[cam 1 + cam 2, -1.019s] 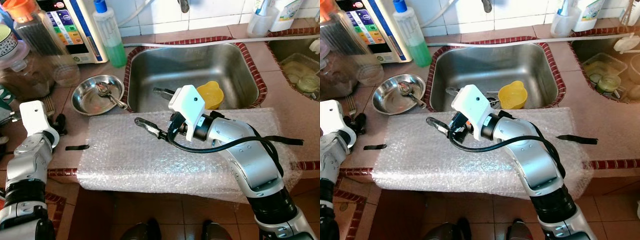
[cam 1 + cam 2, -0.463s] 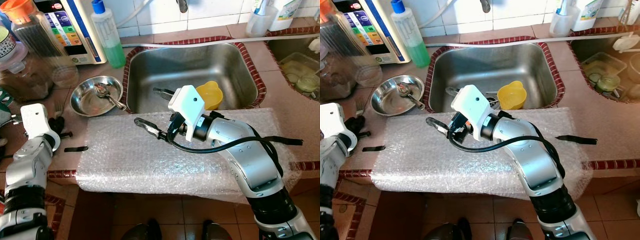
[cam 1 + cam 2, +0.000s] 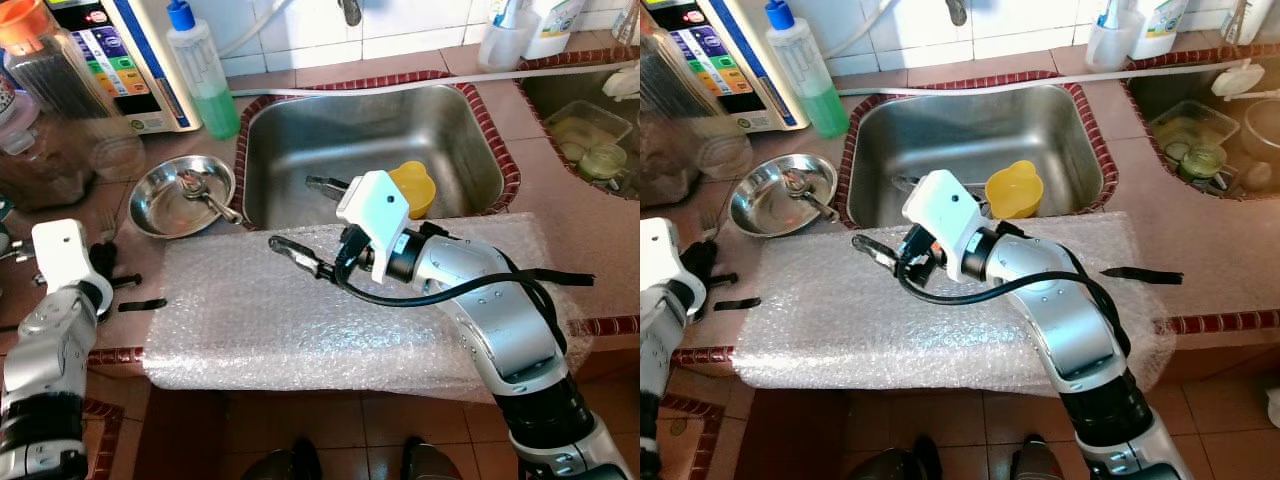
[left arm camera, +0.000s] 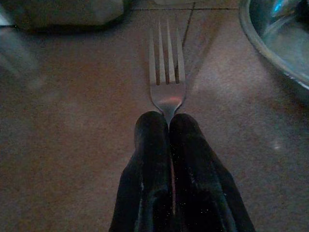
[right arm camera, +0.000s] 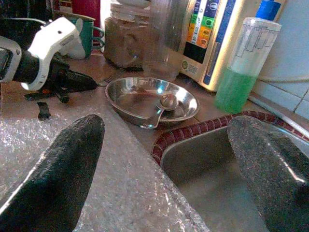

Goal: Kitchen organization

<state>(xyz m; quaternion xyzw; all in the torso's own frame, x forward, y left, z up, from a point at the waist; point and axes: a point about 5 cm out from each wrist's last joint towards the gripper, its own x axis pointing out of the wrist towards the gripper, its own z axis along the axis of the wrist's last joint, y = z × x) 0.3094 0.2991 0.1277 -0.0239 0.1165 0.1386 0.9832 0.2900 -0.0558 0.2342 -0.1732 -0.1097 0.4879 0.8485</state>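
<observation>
left wrist view: my left gripper [image 4: 169,121] pinches a fork [image 4: 167,72], tines pointing straight ahead; the steel bowl [image 4: 275,43] sits just beyond, diagonally. my right gripper [image 3: 305,222] hangs spread.

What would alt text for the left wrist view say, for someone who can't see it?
Two black fingers of the left gripper are shut on the neck of a metal fork, tines pointing away over a dim reddish countertop. A steel bowl's rim curves in at one corner.

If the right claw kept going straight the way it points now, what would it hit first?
Probably the steel bowl holding a spoon, seen between the open right claw fingers; depth is unclear, so it may pass above it.
</observation>
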